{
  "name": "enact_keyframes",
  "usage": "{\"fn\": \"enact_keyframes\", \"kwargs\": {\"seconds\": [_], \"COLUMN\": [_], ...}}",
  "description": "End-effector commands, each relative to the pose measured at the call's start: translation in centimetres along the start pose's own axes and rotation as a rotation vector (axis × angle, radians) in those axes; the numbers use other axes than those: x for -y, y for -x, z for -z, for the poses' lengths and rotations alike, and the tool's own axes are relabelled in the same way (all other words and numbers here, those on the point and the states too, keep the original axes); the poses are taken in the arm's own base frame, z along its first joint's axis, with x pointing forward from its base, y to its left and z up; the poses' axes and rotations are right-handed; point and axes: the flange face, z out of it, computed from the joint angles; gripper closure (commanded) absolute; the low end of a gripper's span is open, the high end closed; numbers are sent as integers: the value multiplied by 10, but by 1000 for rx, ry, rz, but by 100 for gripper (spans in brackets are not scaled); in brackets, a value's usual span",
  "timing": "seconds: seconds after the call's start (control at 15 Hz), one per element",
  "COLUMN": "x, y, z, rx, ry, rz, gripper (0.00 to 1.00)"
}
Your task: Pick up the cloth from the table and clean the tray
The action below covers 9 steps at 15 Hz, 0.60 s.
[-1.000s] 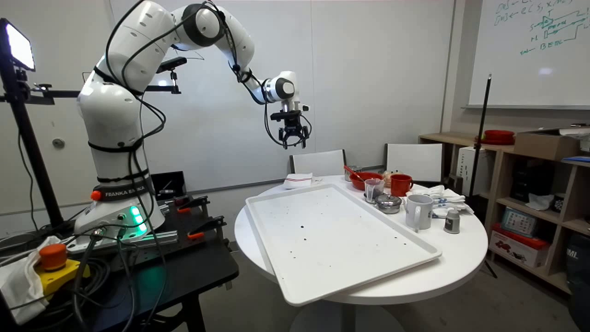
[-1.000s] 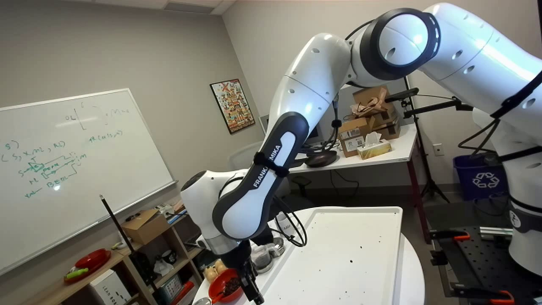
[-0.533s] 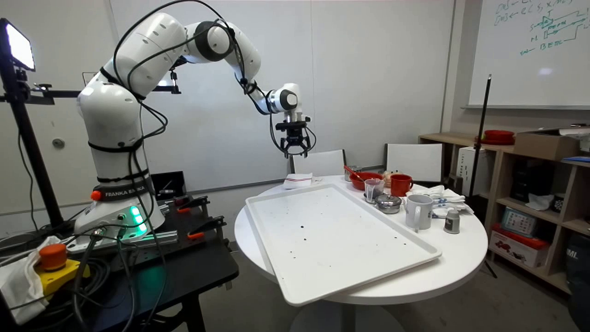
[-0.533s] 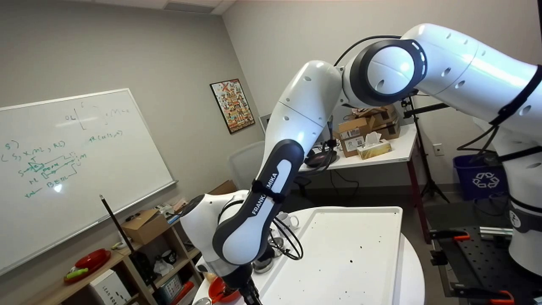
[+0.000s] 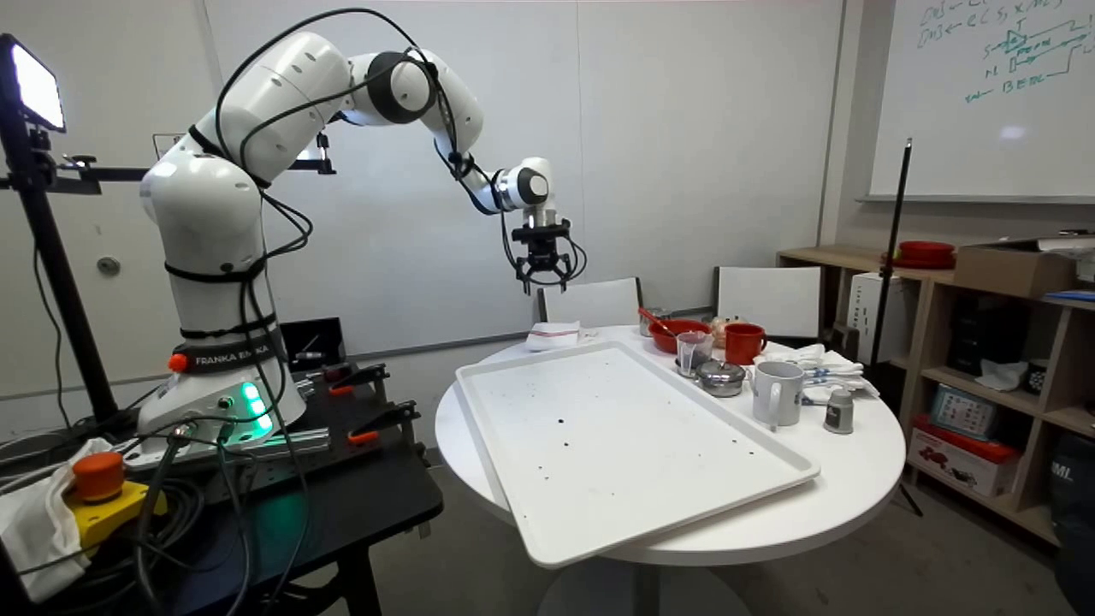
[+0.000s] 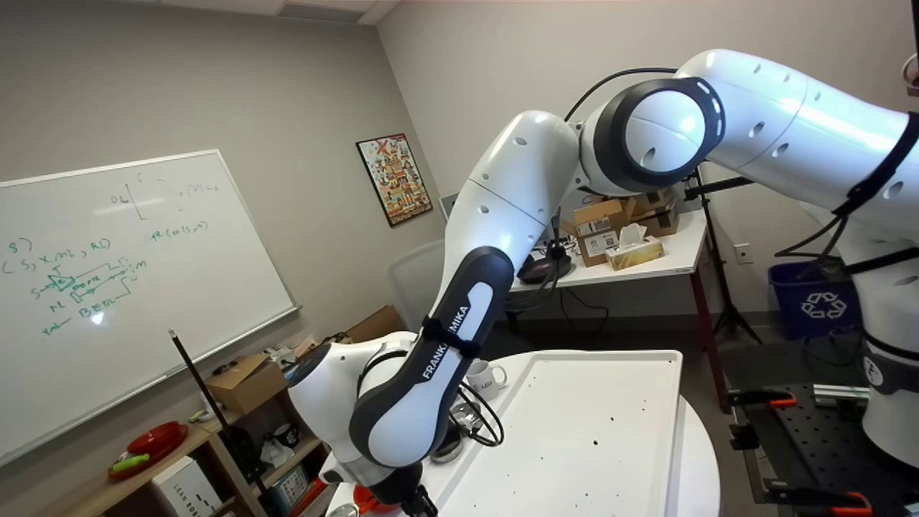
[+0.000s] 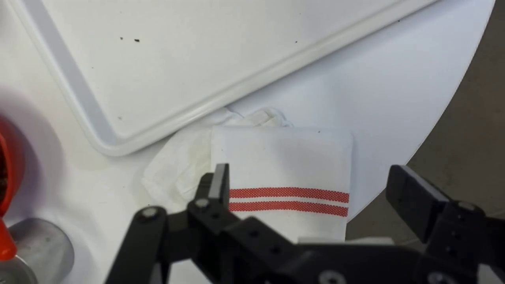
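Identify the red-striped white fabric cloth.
The folded rectangular white fabric cloth below the black two-fingered pincer: two red bands; the heaped white fabric cloths show blue.

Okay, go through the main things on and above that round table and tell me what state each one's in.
Striped cloth: folded, lying on the table
Gripper: open, holding nothing, above that cloth
Other white fabric: crumpled, partly beneath that cloth
Tray: scattered with dark specks, one corner overhanging the table
Red bowl: upright, something dark inside
Red mug: upright
Grey mug: upright
Small grey container: upright
Blue-striped cloths: loosely piled
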Motion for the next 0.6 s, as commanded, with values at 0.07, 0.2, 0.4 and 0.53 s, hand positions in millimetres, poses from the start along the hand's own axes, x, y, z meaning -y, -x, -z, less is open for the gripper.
{"fn": "enact_keyframes", "kwargs": {"seconds": [0.07,0.2,0.4,0.53], "x": [-13,-21,-30,-34], "y": [-4,-13,-25,-32], "z": [-10,-25,-45,-52], "rx": [-30,-53,-87,-114], "ry": [-16,-35,-41,-59], "rz": [-17,-23,-34,-29], "gripper": [0,0,0,0]}}
